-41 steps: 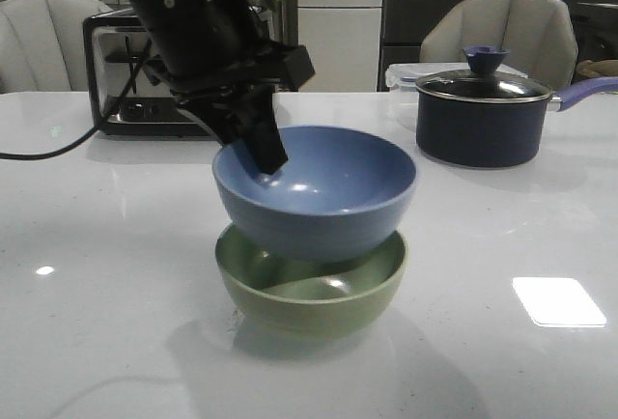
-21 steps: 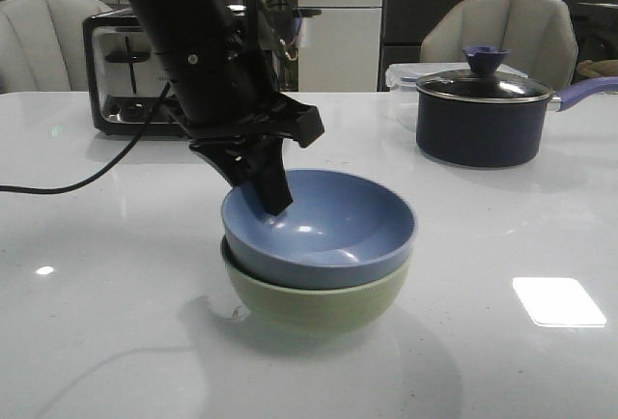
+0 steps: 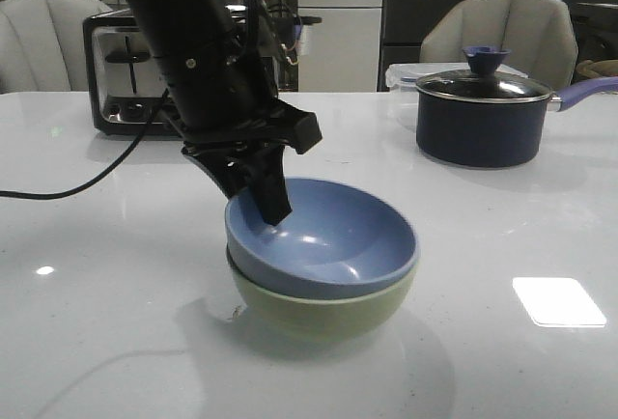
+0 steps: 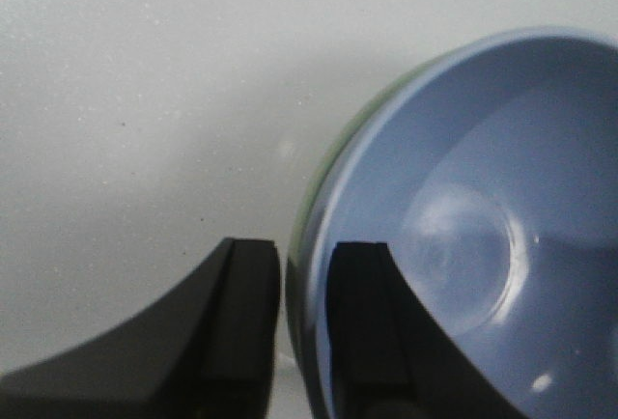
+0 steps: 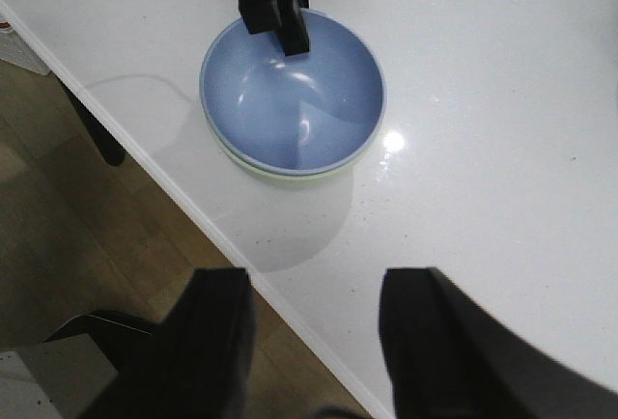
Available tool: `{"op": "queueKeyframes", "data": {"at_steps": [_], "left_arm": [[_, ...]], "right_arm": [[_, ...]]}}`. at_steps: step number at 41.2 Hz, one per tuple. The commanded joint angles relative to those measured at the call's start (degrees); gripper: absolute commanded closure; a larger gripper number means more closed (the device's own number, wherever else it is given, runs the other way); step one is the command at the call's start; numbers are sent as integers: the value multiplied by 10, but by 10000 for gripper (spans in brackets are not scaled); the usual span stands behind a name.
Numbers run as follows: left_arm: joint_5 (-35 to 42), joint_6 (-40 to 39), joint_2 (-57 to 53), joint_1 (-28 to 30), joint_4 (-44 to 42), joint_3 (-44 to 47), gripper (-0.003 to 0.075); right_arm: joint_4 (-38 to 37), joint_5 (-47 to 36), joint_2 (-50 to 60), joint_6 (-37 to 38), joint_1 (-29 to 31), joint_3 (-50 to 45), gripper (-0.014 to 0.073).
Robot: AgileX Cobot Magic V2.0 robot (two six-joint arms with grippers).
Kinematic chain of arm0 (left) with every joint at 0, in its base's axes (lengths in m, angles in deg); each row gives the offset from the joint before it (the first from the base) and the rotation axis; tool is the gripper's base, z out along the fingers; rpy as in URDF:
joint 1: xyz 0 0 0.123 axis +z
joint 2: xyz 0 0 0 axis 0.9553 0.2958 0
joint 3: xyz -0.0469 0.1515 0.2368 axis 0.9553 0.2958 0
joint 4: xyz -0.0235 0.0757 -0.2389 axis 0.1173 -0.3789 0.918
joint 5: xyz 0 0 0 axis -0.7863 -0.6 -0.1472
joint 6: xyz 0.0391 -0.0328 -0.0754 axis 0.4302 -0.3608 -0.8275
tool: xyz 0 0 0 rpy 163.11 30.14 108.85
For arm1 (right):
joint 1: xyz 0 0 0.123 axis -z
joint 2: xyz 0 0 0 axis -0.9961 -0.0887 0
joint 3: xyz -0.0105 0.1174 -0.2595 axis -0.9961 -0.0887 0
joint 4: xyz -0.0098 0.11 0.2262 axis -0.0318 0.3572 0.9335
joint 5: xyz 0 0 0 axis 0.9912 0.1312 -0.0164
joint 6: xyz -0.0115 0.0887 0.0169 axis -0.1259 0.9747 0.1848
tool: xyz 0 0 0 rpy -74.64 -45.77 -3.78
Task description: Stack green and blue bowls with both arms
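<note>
Your blue bowl (image 3: 323,240) is nested in the green bowl (image 3: 319,305) mid-tabletop (image 3: 502,245), tipped a bit. Left claw (image 4: 304,318) straddles the blue rim, 1 finger inside, 1 outside, opening to release it. Right claw (image 5: 314,327) hangs high above, spread apart, holding nothing

Green bowl (image 3: 319,308): interior wholly hidden by the nested blue bowl (image 3: 328,236). Toaster (image 3: 121,76), behind it: partly covered by the left arm.
</note>
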Motion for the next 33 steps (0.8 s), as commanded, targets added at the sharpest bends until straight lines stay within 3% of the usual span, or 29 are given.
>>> {"op": "queueKeyframes", "data": {"at_steps": [1, 4, 16, 33], "left_arm": [[7, -4, -53, -2, 10, -13, 304], [11, -7, -73, -2, 10, -13, 262], [5, -32, -202, -2, -49, 14, 262], [40, -53, -497, -2, -82, 236, 262]], "right_arm": [[5, -36, 1, -6, 0, 14, 169], [5, -36, 1, -6, 0, 14, 169], [5, -36, 1, -6, 0, 14, 169], [5, -36, 1, -6, 0, 14, 169]]}}
